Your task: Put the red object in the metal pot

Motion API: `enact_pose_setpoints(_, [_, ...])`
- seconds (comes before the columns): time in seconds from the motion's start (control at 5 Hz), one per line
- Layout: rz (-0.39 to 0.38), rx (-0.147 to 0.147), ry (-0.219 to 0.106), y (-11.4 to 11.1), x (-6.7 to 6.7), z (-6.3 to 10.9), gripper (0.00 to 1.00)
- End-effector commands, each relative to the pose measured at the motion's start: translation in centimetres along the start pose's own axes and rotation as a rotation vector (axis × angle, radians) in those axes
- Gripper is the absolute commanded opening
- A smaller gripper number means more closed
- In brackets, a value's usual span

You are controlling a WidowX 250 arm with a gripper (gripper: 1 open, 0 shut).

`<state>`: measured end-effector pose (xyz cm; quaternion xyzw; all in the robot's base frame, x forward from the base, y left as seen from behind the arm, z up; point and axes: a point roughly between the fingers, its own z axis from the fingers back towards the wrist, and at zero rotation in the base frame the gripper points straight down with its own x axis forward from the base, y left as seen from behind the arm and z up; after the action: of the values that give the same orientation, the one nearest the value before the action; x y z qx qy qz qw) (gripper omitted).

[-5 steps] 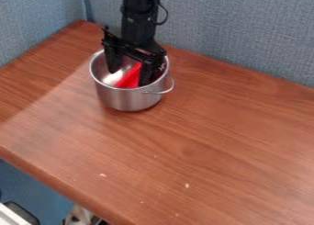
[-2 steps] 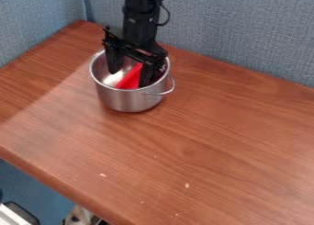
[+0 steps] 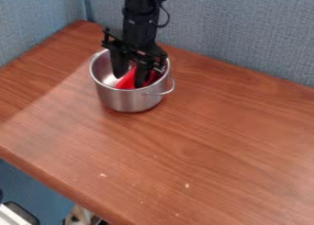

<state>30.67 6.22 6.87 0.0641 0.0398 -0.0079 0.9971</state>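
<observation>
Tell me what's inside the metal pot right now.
Part of the red object shows inside the metal pot, leaning between the pincer fingers, which reach below the rim. The pot's bottom and the object's lower end are covered.

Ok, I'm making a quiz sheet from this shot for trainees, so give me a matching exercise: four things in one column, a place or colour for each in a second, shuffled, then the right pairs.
Things:
1. red object
2. metal pot
3. gripper
4. table

Descriptions:
A. brown wood grain, carries everything
B. black, pointing straight down into the pot's mouth
C. shiny silver, near the table's far edge
D. inside the pot, between the black fingers

Pairs: 1-D, 2-C, 3-B, 4-A
</observation>
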Motion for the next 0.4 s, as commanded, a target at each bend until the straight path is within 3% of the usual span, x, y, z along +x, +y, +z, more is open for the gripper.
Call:
enact_pose_setpoints(0.0, [-0.007,0.026,-0.043,0.16,0.01,1.7,1.0])
enact_pose_setpoints(0.2, [-0.007,0.028,-0.034,0.12,0.03,1.34,0.0])
